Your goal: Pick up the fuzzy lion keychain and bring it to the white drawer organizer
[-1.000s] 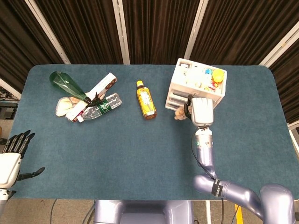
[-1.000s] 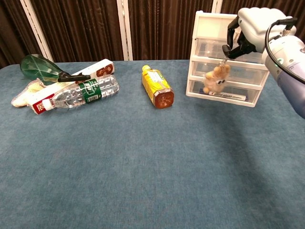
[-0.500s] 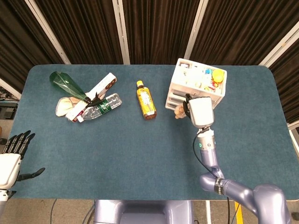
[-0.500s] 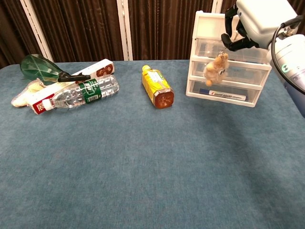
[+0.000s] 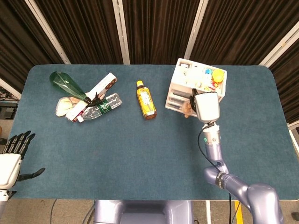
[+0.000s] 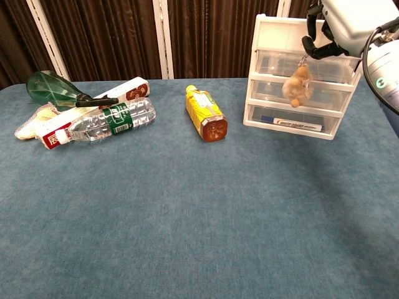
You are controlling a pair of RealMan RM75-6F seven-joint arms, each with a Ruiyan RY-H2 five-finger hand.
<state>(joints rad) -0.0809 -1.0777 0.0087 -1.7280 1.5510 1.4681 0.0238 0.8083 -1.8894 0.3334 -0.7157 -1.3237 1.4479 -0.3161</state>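
The fuzzy tan lion keychain (image 6: 297, 84) dangles in the air in front of the white drawer organizer (image 6: 274, 37), level with its middle drawer. My right hand (image 6: 340, 22) pinches its ring from above, at the top right of the chest view. From the head view, the same hand (image 5: 206, 106) covers the organizer's (image 5: 187, 77) front edge, and only a bit of the lion (image 5: 188, 110) peeks out left of it. My left hand (image 5: 13, 158) hovers at the table's near left corner, fingers spread, holding nothing.
A yellow bottle (image 6: 205, 113) lies mid-table, left of the organizer. At the far left lie a clear water bottle (image 6: 109, 121), a green glass bottle (image 6: 55, 90), a white box (image 6: 128, 91) and a beige cloth (image 6: 31, 120). Small items fill the organizer's top tray (image 5: 208, 77).
My right hand has risen and shifted right, carrying the lion from the organizer's left front to before its middle drawers. The left hand stays put.
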